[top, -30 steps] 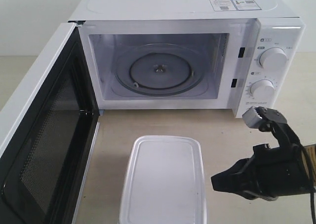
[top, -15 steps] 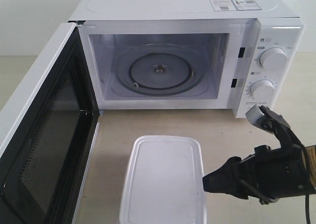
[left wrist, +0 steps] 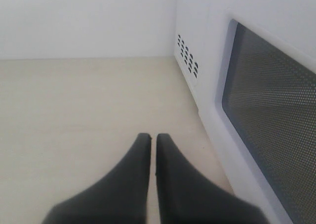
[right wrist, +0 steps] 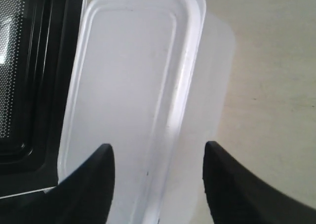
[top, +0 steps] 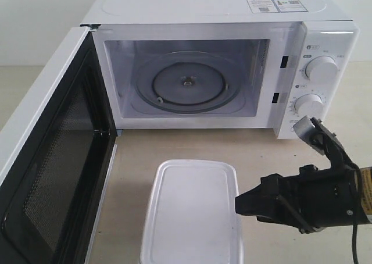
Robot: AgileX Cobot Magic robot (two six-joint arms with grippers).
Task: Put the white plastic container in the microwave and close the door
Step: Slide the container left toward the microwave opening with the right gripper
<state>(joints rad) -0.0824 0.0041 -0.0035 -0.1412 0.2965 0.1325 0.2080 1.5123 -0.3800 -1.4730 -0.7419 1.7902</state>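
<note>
Right gripper [right wrist: 158, 146]: jaws spread wide, holding nothing. Directly before and below them: white plastic container [right wrist: 128, 86], lidded, lying flat on the table [top: 273, 153]. Beyond the container: door [top: 52, 159], standing open. Off to one side: microwave [top: 203, 8]. Left gripper [left wrist: 149, 137]: jaws together, holding nothing, just beside the door's outer face.

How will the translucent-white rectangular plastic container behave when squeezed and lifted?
The white plastic container looks thin-walled, so it probably flexes under a squeeze. Its smooth sides may slip in the right hand. Low and flat-based, it seems unlikely to tip.
</note>
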